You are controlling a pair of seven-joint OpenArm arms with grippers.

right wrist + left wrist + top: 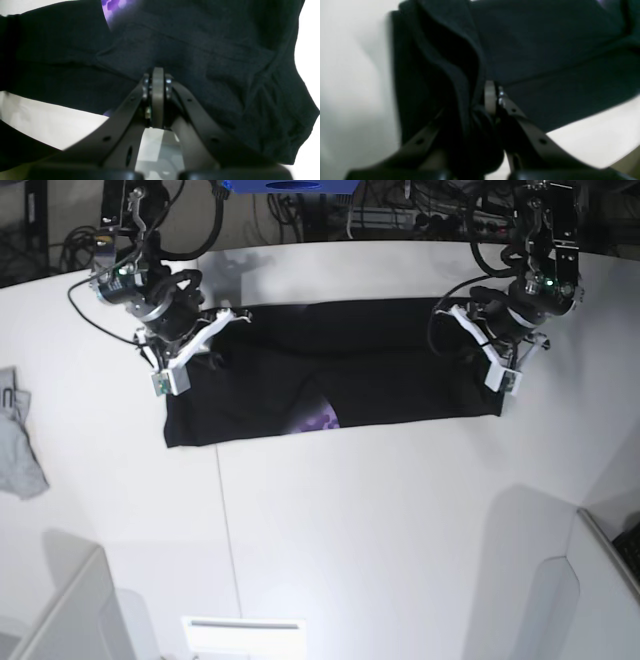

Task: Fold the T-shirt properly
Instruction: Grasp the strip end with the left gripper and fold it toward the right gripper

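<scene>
1. The T-shirt (400, 370) lies as a wide black band across the far half of the white table (400, 530), part-folded, with a bit of purple print (320, 420) exposed at its near edge. The biggest risk judged here: uneven pulling by the two arms, so the band is skewed and the fold comes out crooked.
2. The left gripper (495, 96) is seen in its wrist view closed on a bunched fold of the shirt, cloth gathered between the jaws. Extra layers may be caught, so more than the intended edge could be dragged.
3. The right gripper (158, 82) has its jaws pressed fully together, held well above the shirt. No cloth is pinched. While nothing is held, that end would be left behind when a lift is made.
4. Wrinkles are visible near the sleeve end in the right wrist view; these could be locked into the fold.
5. A small grey cloth (20, 450) lies well apart at the table edge; interference is judged unlikely.
</scene>
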